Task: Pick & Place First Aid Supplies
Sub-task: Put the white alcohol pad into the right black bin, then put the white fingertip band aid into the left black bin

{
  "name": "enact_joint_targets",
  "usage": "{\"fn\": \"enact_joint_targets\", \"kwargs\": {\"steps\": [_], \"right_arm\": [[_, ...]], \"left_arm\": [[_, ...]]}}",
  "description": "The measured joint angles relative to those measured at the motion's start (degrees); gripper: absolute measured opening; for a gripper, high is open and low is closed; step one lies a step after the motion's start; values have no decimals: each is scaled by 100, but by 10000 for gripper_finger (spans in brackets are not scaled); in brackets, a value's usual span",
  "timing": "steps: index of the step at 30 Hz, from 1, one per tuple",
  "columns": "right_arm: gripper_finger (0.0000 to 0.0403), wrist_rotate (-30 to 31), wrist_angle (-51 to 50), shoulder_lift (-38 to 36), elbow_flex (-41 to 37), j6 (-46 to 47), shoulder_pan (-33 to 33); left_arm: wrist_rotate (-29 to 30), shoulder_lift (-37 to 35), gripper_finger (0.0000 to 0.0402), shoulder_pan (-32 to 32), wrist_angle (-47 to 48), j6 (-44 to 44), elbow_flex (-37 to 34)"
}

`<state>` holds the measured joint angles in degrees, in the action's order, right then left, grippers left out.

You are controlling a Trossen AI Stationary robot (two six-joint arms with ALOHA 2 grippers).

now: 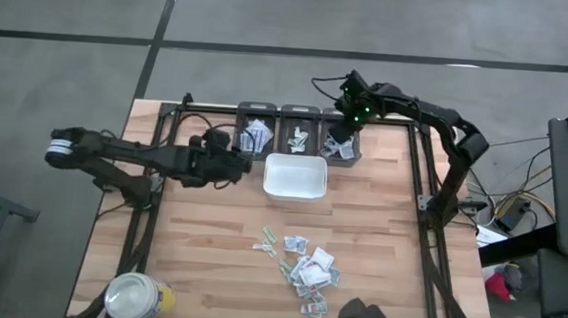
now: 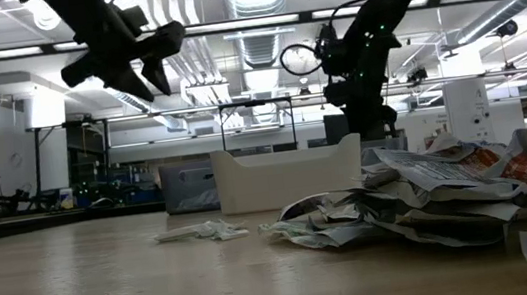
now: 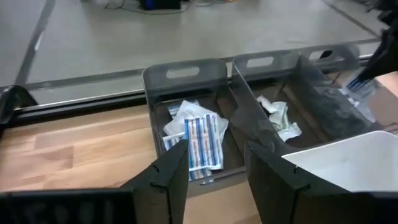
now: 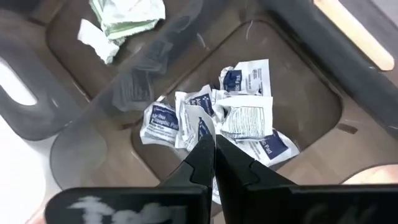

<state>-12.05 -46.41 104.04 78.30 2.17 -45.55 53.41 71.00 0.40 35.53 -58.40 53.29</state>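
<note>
A loose pile of first aid supplies [image 1: 308, 266], small white packets, lies on the wooden table near its front edge. Three grey bins stand along the far edge. The left bin [image 1: 256, 129] holds striped packets [image 3: 198, 135], the middle bin [image 1: 297, 130] holds greenish ones [image 3: 281, 118], and the right bin [image 1: 342, 155] holds white-and-blue ones [image 4: 249, 118]. My right gripper [image 4: 210, 146] hangs above the right bin, shut on a white-and-blue packet [image 3: 359, 86]. My left gripper [image 3: 214, 171] is open and empty, above the table just in front of the left bin. My right gripper pinches the white-and-blue packet by its upper edge [image 4: 199, 126] between its two fingers. The fingers point steeply down from above. The packet hangs below them over the right bin, above the packets lying inside it.
A white rectangular tray [image 1: 272, 183] sits in front of the bins, beside my left gripper. A yellow jar with a white lid [image 1: 137, 296] stands at the near left corner. A black frame [image 1: 425, 179] borders the table. Bare wood lies between the tray and the pile.
</note>
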Motion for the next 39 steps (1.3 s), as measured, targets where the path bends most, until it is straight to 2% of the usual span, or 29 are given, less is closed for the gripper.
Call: {"fn": "enact_joint_targets", "kwargs": {"steps": [6,13,17,22,28,32,39], "right_arm": [[8,-38,-9,97,69,-182,3],[10,-307,-7,86,75,-540,3],[29,-345,-11,103,75,-570,5],[71,-341,4,108,75,-674,3],[107,-323,-45,-127,75,-851,3],[114,-299,-400,-428,68,-1016,26],[102,-294,-740,-1182,33,-1116,60]], "left_arm": [[0,-256,149,111,-591,407,-421],[2,-264,149,292,-663,733,-485],[-36,-264,149,373,-690,972,-485],[-523,-264,149,470,-1099,1508,-624],[-1563,-264,149,517,-2612,2566,-1204],[-2096,-264,149,492,-3212,2813,-1551],[-2555,-264,149,309,-3201,2644,-1735]]}}
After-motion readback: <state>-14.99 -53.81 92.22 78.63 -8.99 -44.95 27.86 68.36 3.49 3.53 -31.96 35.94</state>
